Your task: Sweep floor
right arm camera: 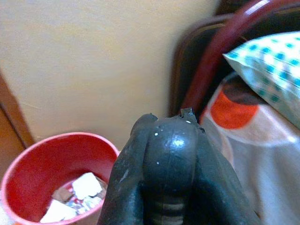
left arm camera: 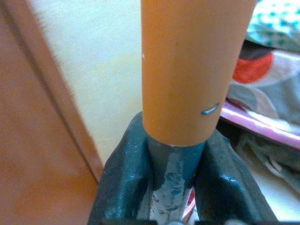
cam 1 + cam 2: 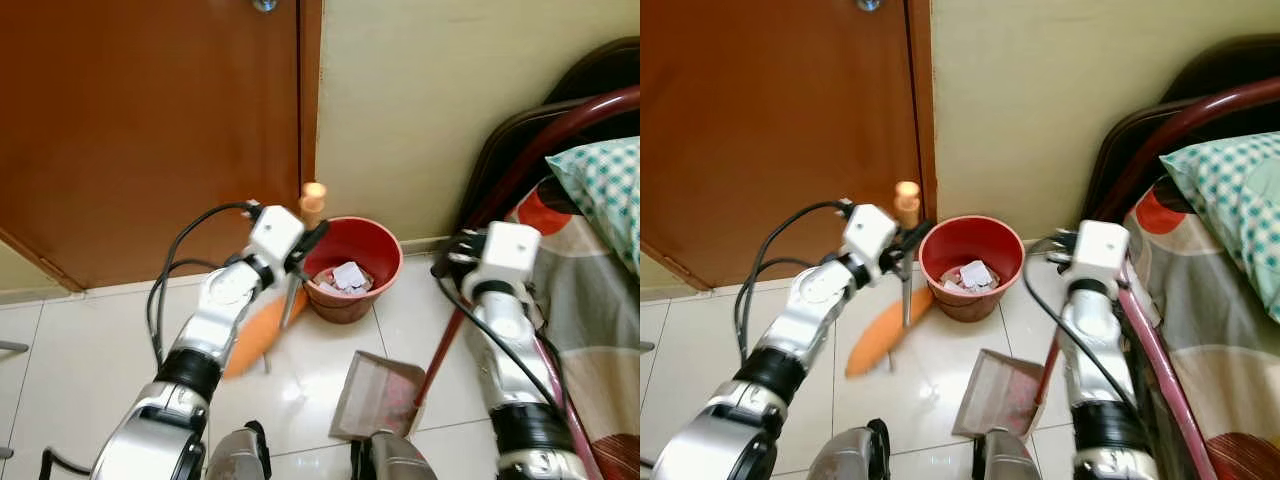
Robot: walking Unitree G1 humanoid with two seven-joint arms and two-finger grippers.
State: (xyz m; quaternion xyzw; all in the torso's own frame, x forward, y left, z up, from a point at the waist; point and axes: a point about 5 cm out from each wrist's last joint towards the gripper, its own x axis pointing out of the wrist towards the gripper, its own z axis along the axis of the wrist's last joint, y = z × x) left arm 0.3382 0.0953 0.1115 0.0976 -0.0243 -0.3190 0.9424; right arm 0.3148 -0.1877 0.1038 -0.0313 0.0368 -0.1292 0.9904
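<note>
Red bucket, orange broom, teal-checked pillow.

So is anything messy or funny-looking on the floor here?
Nothing is spilled. The paper scraps sit inside the red bucket by the wall. The right gripper holds the dustpan by its handle, and the left gripper holds the broom upright. The broom's orange head looks blurred.

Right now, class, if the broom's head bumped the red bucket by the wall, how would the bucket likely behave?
The red bucket holds only a few paper scraps, so it is probably light. On glossy floor tiles it would likely slide, perhaps tip.
</note>
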